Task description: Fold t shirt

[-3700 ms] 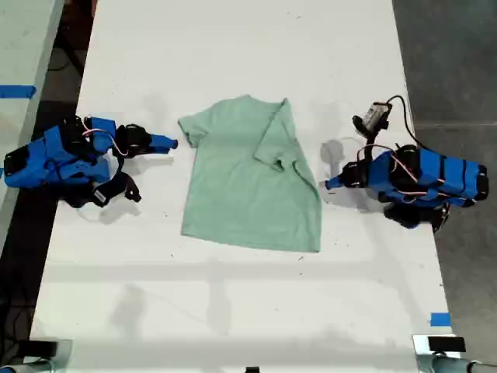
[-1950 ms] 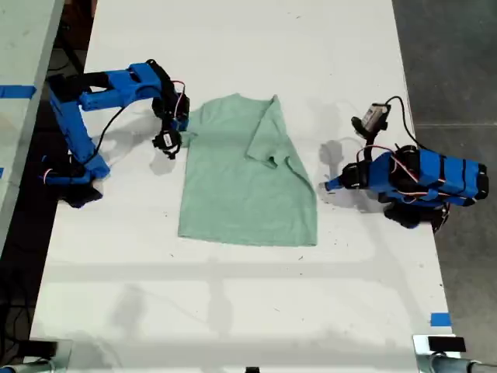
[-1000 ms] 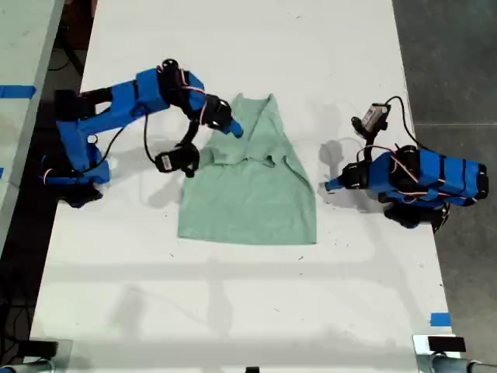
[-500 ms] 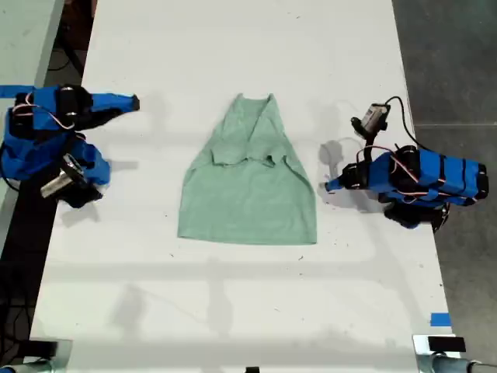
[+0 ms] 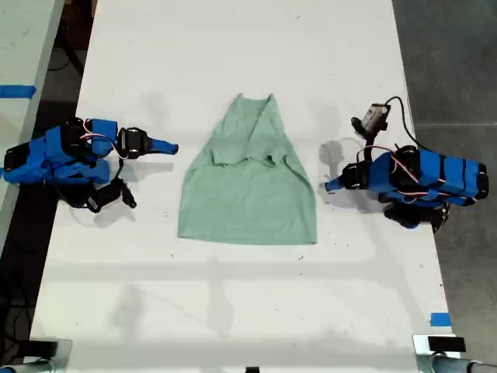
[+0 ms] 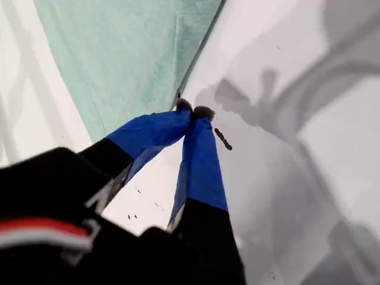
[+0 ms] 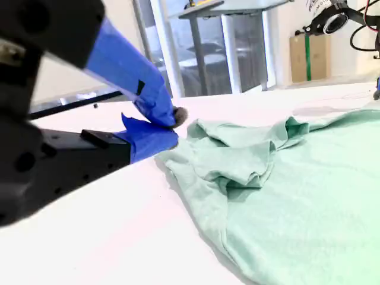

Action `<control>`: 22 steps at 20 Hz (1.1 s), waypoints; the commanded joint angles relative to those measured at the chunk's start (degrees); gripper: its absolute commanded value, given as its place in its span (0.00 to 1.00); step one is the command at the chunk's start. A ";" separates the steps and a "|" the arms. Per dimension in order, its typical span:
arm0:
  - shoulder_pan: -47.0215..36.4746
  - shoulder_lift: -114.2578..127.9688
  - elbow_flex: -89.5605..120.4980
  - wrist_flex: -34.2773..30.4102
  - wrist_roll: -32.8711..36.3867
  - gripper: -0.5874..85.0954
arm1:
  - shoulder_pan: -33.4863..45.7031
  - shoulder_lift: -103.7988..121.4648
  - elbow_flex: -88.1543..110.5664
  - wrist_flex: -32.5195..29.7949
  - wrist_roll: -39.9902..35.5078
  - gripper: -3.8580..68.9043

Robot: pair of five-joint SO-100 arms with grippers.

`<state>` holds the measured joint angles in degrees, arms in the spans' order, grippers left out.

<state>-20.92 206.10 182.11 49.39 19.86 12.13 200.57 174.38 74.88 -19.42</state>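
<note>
The pale mint-green t shirt (image 5: 248,194) lies flat in the middle of the white table (image 5: 233,47), both sleeves folded in over its upper part. My first gripper (image 5: 330,185) rests on the table at the exterior view's right, shut and empty. Its tips (image 6: 193,111) sit just off the t shirt's (image 6: 119,53) side edge. My second gripper (image 5: 171,146) hangs above the table at the exterior view's left, shut with nothing in it. Its tips (image 7: 172,122) point at the t shirt (image 7: 297,196) from a short gap away.
A small black camera (image 5: 376,116) on a cable stands by the first arm. Blue tape (image 5: 439,318) marks the table near the exterior view's lower right corner. A second table with blue tape (image 5: 17,91) runs along that view's left edge.
The second arm carried the sleeve on the exterior view's left over onto the shirt, let go, pulled back and stopped above the table. The first arm has not moved.
</note>
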 commanded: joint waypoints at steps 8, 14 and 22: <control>0.62 0.35 0.26 -0.44 -1.23 0.01 | -0.26 0.53 2.55 -1.49 0.70 0.07; 0.97 0.35 0.26 -0.35 -1.49 0.01 | -0.35 0.53 2.55 -1.58 0.53 0.07; 1.05 0.35 0.26 -0.35 -1.58 0.01 | -0.35 0.53 2.55 -1.58 0.44 0.07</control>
<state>-20.74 206.10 182.11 49.39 19.51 12.13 200.57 174.46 74.88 -19.16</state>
